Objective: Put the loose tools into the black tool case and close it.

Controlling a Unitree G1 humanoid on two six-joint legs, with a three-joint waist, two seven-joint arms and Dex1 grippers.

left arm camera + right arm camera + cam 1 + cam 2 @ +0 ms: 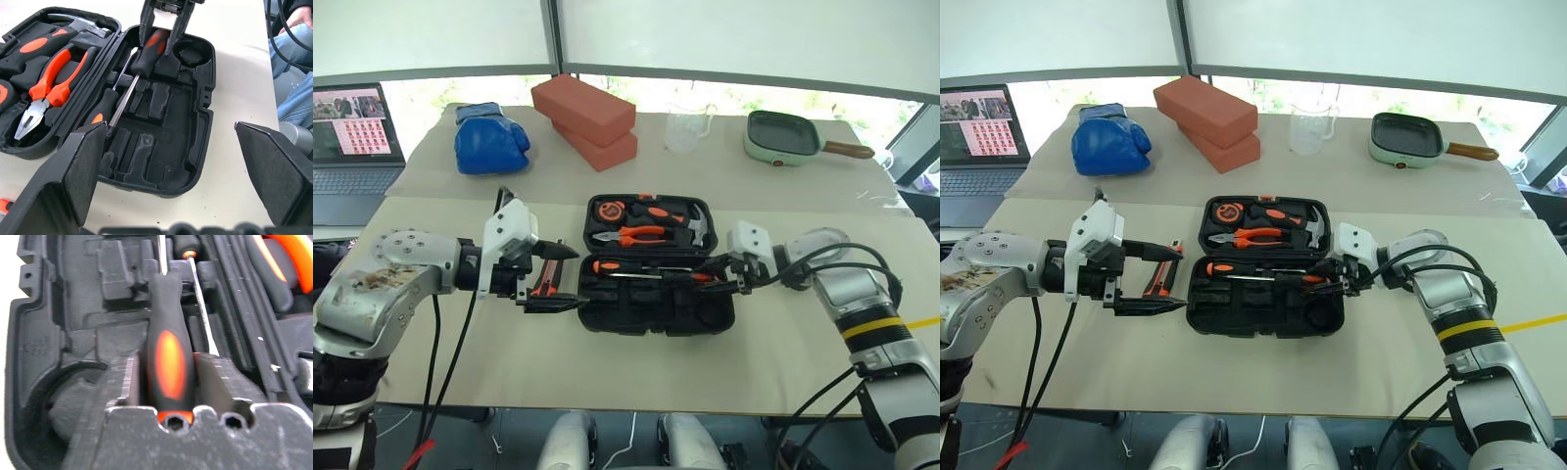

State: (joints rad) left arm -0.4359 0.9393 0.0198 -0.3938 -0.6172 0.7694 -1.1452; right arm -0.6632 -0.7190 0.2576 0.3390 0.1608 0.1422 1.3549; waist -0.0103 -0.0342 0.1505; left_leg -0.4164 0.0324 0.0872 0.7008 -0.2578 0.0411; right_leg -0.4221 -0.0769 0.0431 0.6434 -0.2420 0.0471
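1. Nearest the head camera, the right gripper reaches in from the case's right end, its two fingers either side of a black-and-orange screwdriver handle.
2. Whether the fingers pinch the handle or have just let go cannot be told; in the right wrist view they sit very close to its sides.
3. That screwdriver's long axis runs straight out along the gripper's own line, shaft pointing away, lengthwise in the near half of the black tool case and close beside a second screwdriver lying the same way.
4. The left gripper hangs spread wide and empty just left of the case.
5. The utility knife lies on the table just beside those open fingers, long axis running toward the camera, so the left arm is judged much the nearer for it.
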